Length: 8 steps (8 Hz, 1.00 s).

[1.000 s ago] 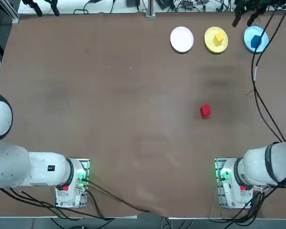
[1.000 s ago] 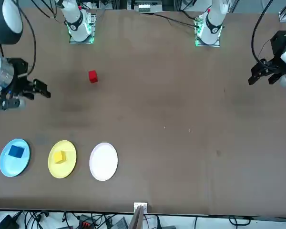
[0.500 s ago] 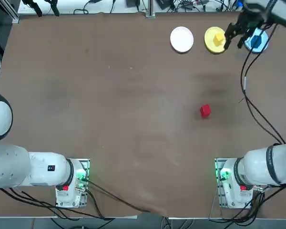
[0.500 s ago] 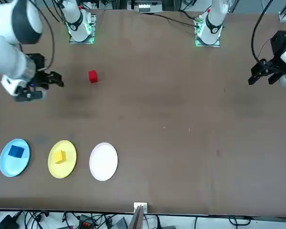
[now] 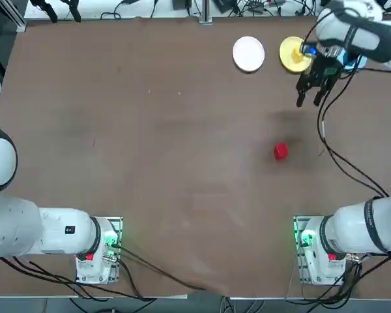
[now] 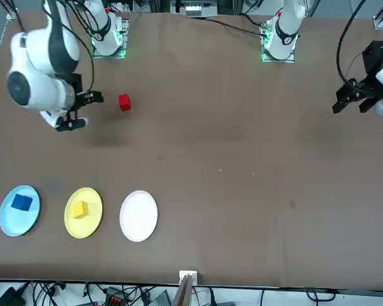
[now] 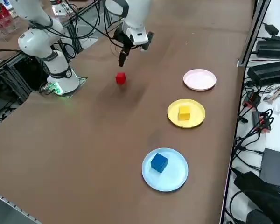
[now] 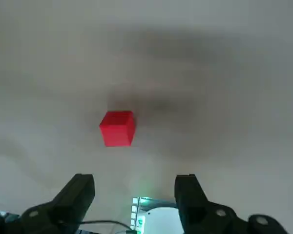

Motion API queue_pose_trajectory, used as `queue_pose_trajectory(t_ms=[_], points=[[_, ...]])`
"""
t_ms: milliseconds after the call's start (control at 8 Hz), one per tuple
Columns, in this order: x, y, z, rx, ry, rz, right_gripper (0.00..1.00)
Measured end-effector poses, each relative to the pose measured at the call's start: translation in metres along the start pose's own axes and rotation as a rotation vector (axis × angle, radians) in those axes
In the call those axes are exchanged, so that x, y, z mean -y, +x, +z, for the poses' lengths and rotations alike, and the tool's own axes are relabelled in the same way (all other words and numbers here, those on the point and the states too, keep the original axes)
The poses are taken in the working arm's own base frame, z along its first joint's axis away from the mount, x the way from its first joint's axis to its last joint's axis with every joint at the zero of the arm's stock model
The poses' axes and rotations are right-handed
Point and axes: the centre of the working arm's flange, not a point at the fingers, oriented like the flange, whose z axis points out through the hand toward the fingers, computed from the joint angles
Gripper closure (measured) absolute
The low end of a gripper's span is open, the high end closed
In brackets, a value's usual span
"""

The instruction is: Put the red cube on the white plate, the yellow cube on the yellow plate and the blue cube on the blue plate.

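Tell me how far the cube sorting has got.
Two of three look done: the yellow cube sits on the yellow plate, and the blue cube on the blue plate. Nothing is in hand: the right gripper hangs open above the table near the red cube. That cube is left, lying on bare table; the white plate is empty.

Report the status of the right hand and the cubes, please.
Right hand open, above table, empty. Red cube on bare table, not yet on white plate. Nothing seen blocking red cube.

The brown table [image 6: 230, 159] carries three plates [image 6: 138, 217] and a red cube [image 6: 124, 102].
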Motion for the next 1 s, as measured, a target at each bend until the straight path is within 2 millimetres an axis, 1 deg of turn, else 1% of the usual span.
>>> queue_pose_trajectory(t_ms=[125, 250, 375, 500, 750, 875, 1000], points=[[0.018, -0.005, 0.030, -0.009, -0.021, -0.029, 0.00], [0.029, -0.016, 0.063, -0.030, -0.045, -0.049, 0.00], [0.034, -0.029, 0.090, -0.050, -0.063, -0.064, 0.00], [0.037, -0.037, 0.110, -0.074, -0.077, -0.079, 0.00], [0.039, -0.045, 0.144, -0.146, -0.093, -0.080, 0.00], [0.041, -0.046, 0.154, -0.168, -0.096, -0.059, 0.00], [0.049, -0.046, 0.160, -0.181, -0.099, -0.042, 0.00]])
